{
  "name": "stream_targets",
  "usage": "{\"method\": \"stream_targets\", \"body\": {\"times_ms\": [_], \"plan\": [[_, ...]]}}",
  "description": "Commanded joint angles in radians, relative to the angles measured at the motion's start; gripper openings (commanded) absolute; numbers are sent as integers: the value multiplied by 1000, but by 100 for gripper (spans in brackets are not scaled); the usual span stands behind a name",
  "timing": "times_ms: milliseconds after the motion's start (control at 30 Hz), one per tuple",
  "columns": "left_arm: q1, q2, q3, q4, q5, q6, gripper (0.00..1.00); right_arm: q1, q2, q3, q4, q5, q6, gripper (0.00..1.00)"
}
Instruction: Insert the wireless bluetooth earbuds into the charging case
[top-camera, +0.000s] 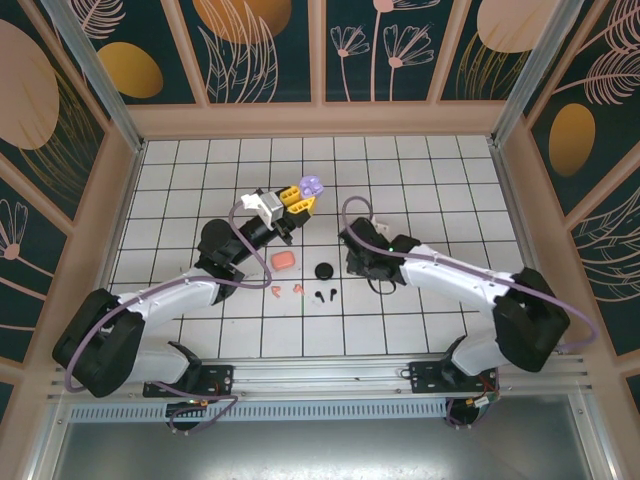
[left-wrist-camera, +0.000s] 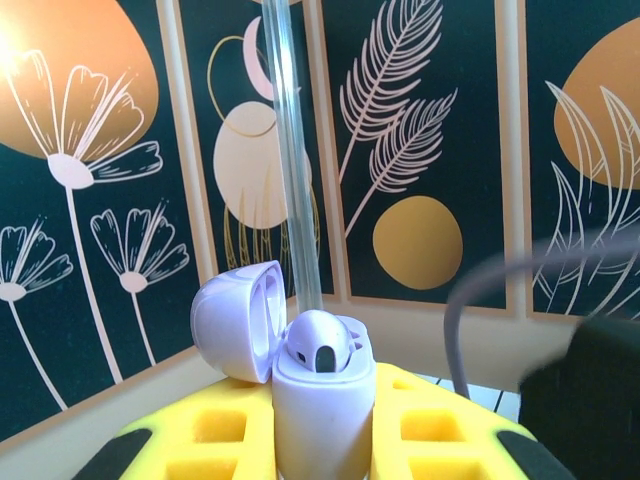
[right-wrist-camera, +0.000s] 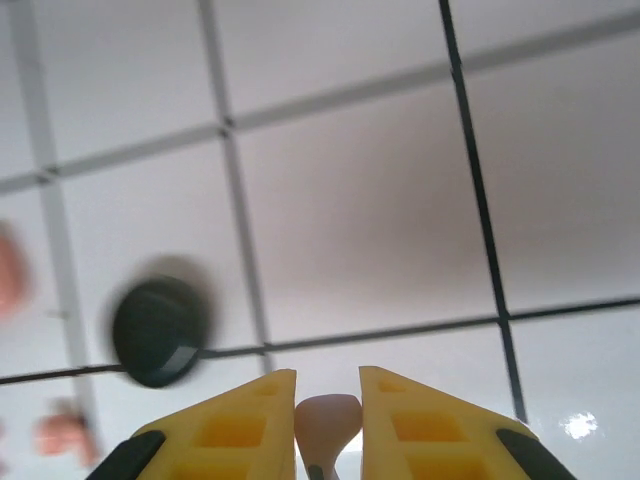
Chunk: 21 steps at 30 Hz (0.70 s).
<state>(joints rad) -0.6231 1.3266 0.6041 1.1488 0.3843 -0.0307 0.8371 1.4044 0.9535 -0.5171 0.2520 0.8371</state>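
Close to the arm bases in the overhead view, four tiny stemmed earbuds lie loose on the white tiled floor (top-camera: 420, 180). Two salmon-orange plastic earbuds (top-camera: 277, 291) lie side by side, and at their 3 o'clock are two black plastic earbuds (top-camera: 325, 296), the pairs near each other but apart. Just beyond, at 12 o'clock from the black pair, sits a round black charging case (top-camera: 323, 271), with a salmon-orange rounded charging case (top-camera: 283, 259) at its 9 o'clock. The right gripper (right-wrist-camera: 328, 380) hangs low over the tiles at 3 o'clock of the black case. Its yellow fingers (right-wrist-camera: 230, 425) are pinched on a pale lavender stemmed earbud (right-wrist-camera: 328, 420), which stands between the pads. In the right wrist view the black case is a blur at 9 o'clock of the tips, apart from them. Farther out, at 11 o'clock from the right gripper and well apart from it, the left gripper (top-camera: 303, 195) hangs above the tiles, clenched on a lavender plastic charging case (left-wrist-camera: 320, 420). That case stands upright between the yellow pads, its lid (left-wrist-camera: 235, 320) swung open toward 9 o'clock, and a second lavender earbud (left-wrist-camera: 318, 345) sits in its mouth. A looping cable (top-camera: 352, 207) of the right arm arcs across the gap between the two grippers. In the left wrist view a blurred grey curve and a dark bulk stand at 3 o'clock of the case. Dark painted wall panels (left-wrist-camera: 420, 150) with flowers and leaves close the far side.
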Motion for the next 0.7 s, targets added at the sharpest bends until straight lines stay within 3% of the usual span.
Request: {"method": "stream_targets", "body": {"times_ms": [0,400,667], "plan": [[-6,-33,41,-22,21,25,0,-11,-76,126,-30,64,-78,19],[-7,-23,76,-69,28,57,0,-24,-52,658,-92,89,-346,19],[-6,14,109,-68,43,46,0,-19,-18,749,-31,14,-415,19]]}}
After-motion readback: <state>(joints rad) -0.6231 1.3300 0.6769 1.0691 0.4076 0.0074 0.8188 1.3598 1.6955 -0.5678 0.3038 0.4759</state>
